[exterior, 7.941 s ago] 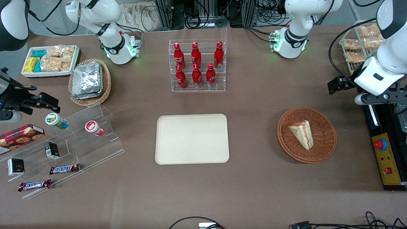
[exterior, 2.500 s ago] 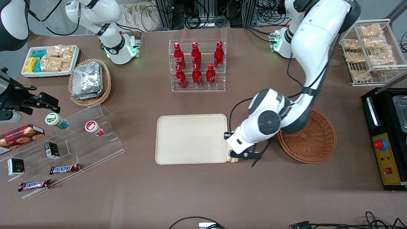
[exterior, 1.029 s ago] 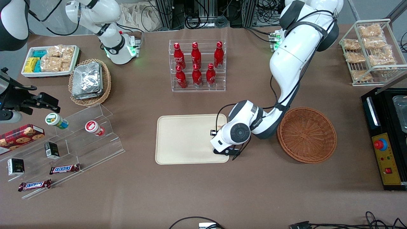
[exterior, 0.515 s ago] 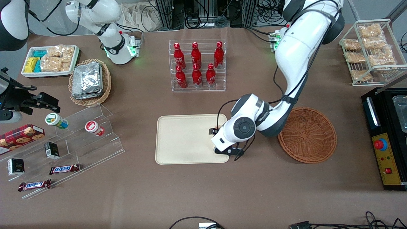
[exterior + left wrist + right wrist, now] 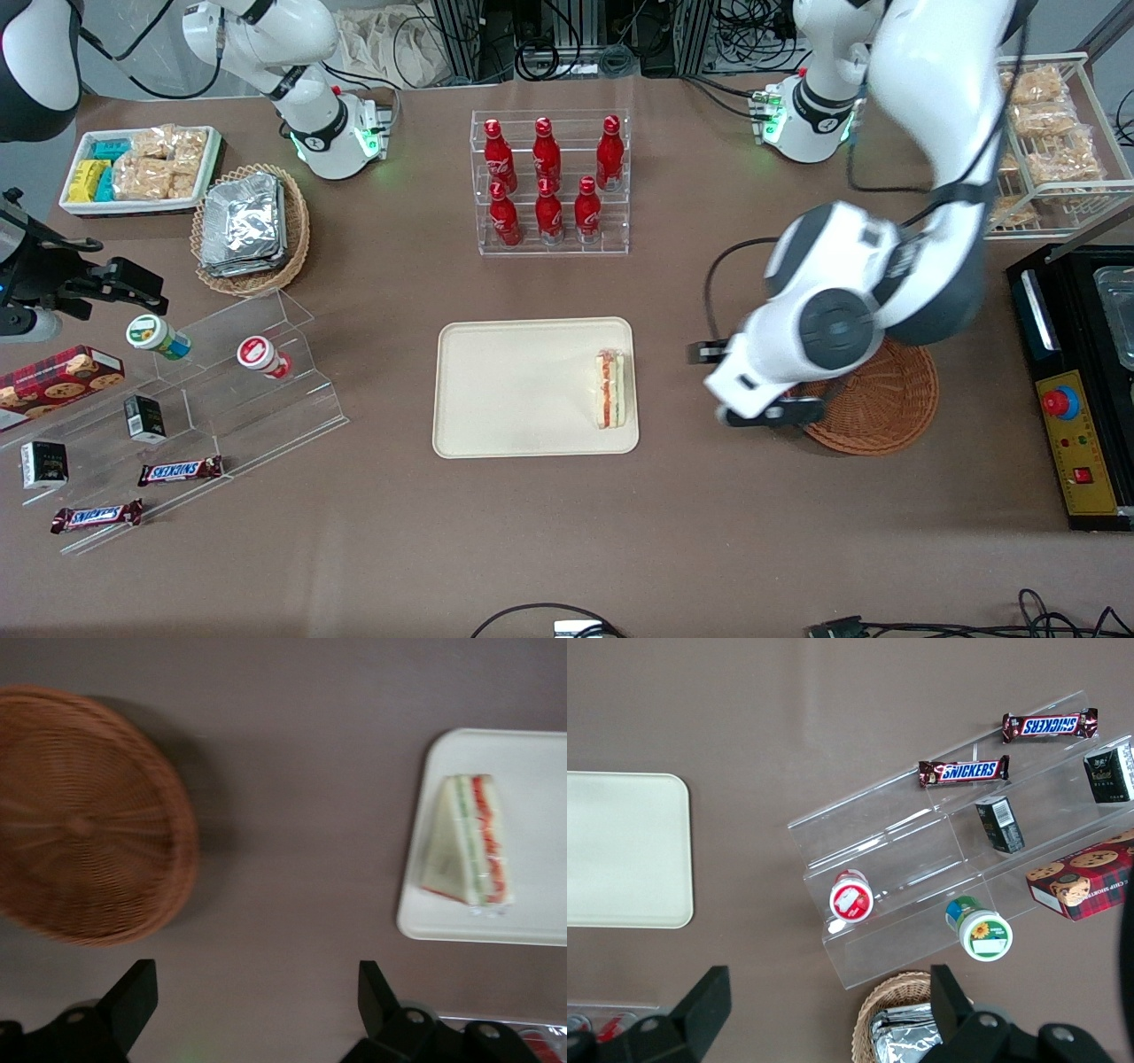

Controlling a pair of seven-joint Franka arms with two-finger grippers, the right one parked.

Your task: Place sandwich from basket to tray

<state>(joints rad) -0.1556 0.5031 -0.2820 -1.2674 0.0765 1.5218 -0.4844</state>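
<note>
The sandwich [image 5: 609,388] lies on its own on the cream tray [image 5: 523,390], close to the tray edge nearest the basket, its red and green filling edge showing. The left wrist view shows the sandwich [image 5: 468,853] on the tray [image 5: 532,771], with bare table between it and the reddish-brown basket [image 5: 84,815]. That basket [image 5: 886,408] holds nothing, and the arm covers part of it in the front view. My gripper [image 5: 751,383] hangs high over the table between tray and basket. It is open [image 5: 255,997], its fingers [image 5: 133,992] wide apart with nothing between them.
A clear rack of red bottles [image 5: 549,182] stands farther from the front camera than the tray. A tiered acrylic stand [image 5: 204,416] with snacks sits toward the parked arm's end. A wire rack of bagged snacks [image 5: 1036,133] and a black control box [image 5: 1076,434] are beside the basket.
Half a second ago the hand was low over the tray's edge, covering the sandwich. It has let go, risen and swung toward the basket, leaving the sandwich on the tray.
</note>
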